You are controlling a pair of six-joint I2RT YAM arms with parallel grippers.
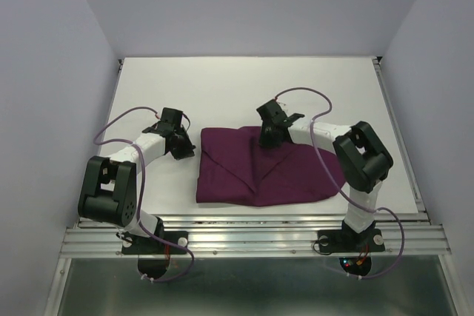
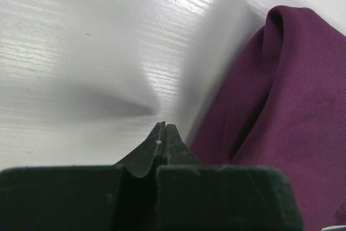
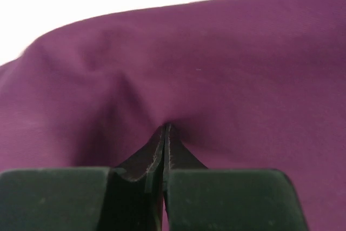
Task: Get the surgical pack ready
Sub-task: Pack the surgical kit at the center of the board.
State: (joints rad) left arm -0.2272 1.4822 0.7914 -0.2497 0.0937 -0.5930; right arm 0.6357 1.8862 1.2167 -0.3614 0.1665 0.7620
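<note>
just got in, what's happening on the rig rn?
The two arms are working on the surgical pack, a big purple cloth lying partly folded on the table. The right claw is shut and empty, its tips at the cloth just inside the far edge. The left claw is shut and empty, over bare table just beside the cloth's left edge.

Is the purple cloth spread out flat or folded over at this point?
Folded: the purple cloth shows a diagonal flap lying over its left part in the top view, with layers overlapping.
</note>
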